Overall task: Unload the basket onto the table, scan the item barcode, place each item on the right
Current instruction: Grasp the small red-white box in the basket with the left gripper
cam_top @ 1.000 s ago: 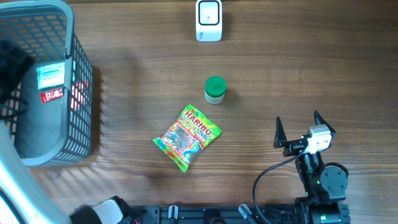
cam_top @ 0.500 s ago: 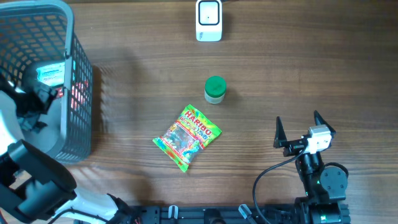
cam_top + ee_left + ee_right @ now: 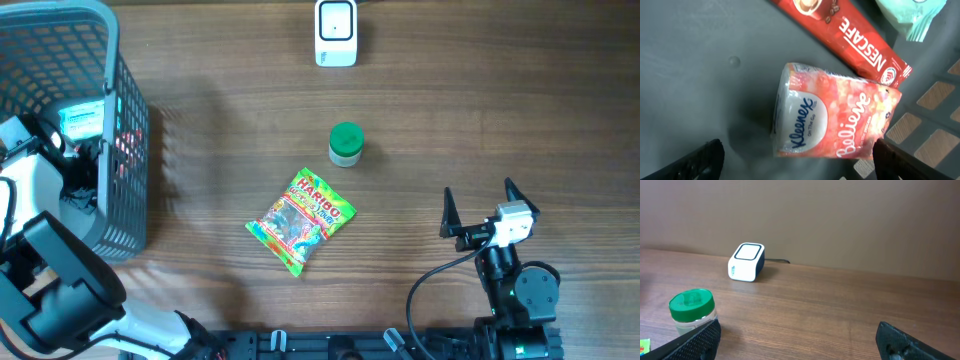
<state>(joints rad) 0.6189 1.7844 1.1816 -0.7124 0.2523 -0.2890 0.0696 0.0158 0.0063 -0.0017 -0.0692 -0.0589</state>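
Wood, plastic and shiny film
We see a matt wood-grain table (image 3: 500, 120), a grey plastic basket (image 3: 128, 190), and a glossy film-wrapped tissue pack (image 3: 835, 117).

Wooden table (image 3: 500, 120), grey basket (image 3: 126, 170), white scanner (image 3: 335, 32), green-lidded jar (image 3: 346, 144), Haribo bag (image 3: 301, 220)

Left gripper (image 3: 800, 167) now inside basket (image 3: 128, 190)

Kleenex pack (image 3: 835, 117) on grey basket floor (image 3: 700, 75), red Nescafe sachet (image 3: 850, 35) beside it
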